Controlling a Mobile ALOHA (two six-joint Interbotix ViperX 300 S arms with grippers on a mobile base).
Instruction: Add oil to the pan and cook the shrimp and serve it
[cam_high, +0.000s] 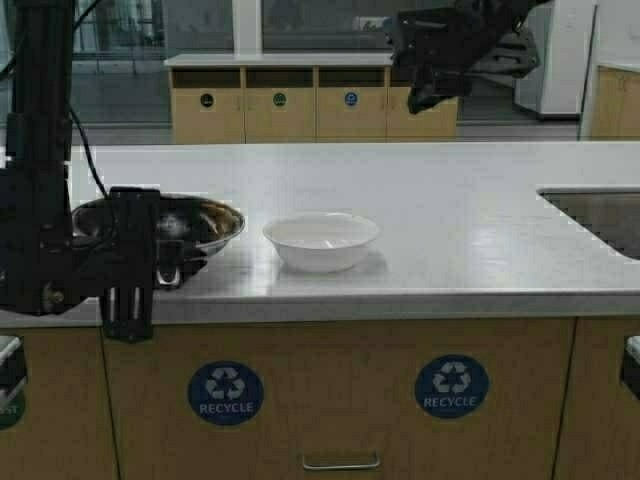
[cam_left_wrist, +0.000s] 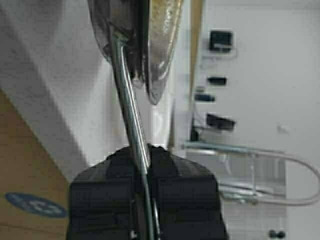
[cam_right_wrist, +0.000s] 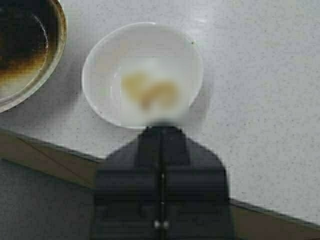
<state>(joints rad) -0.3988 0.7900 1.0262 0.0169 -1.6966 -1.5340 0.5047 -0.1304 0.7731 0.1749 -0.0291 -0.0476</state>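
The pan (cam_high: 205, 222) is held above the white counter at the left, dark inside with a shiny rim. My left gripper (cam_high: 165, 268) is shut on its thin metal handle (cam_left_wrist: 127, 100), at the counter's front edge; the left wrist view shows the left gripper (cam_left_wrist: 142, 150) clamped on that rod below the pan (cam_left_wrist: 162, 40). A yellowish-golden shrimp (cam_right_wrist: 150, 92) lies in the white bowl (cam_right_wrist: 95, 55), which stands just right of the pan (cam_right_wrist: 25, 50). My right gripper (cam_high: 430, 98) hangs high above the counter, to the right of the white bowl (cam_high: 320, 243). The right gripper (cam_right_wrist: 161, 129) is shut and holds nothing. The oil is out of view.
A sink (cam_high: 600, 215) is sunk into the counter at the far right. The counter's front edge (cam_high: 400, 300) runs above cabinets with recycle stickers. A row of bins (cam_high: 280, 100) stands beyond the counter.
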